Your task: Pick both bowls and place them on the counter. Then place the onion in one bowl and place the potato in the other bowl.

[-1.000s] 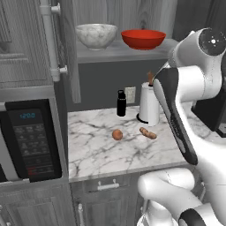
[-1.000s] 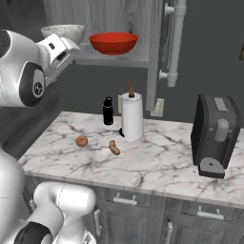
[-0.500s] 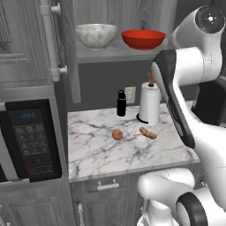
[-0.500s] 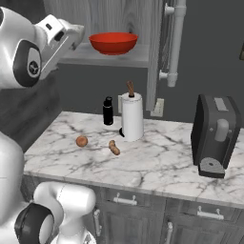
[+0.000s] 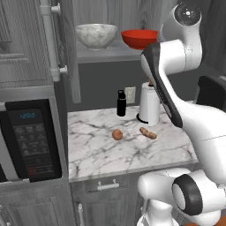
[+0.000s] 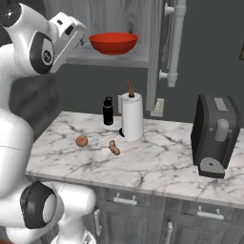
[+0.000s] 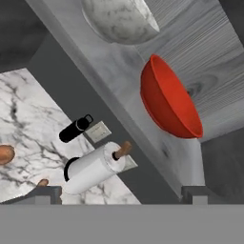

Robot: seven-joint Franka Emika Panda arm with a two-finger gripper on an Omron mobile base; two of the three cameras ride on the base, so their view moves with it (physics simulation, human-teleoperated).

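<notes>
Two bowls stand on the grey shelf [image 5: 112,53]: the marble-patterned bowl [image 5: 96,35] [image 7: 119,19] on the left, the glossy red bowl [image 5: 139,39] [image 6: 113,43] [image 7: 169,102] on the right. My gripper [image 7: 121,195] is open and holds nothing, raised to shelf height in front of the red bowl and apart from it. On the marble counter [image 5: 101,152] [image 6: 157,164] lie the round onion [image 5: 117,134] [image 6: 82,141] [image 7: 5,155] and, to its right, the elongated potato [image 5: 148,133] [image 6: 114,147]. In the right base view my arm hides the marble bowl.
A paper towel roll [image 5: 149,103] [image 6: 132,116] and a black bottle [image 5: 121,103] [image 6: 108,110] stand at the counter's back, under the shelf. A microwave [image 5: 28,141] sits at the left and a dark appliance [image 6: 214,136] at the right. The cabinet door with its bar handle [image 5: 50,39] [image 6: 174,43] stands open.
My arm has lifted and swung the hand up from below the shelf to shelf level, closer to the red bowl. The bowls, onion and potato have not moved.
</notes>
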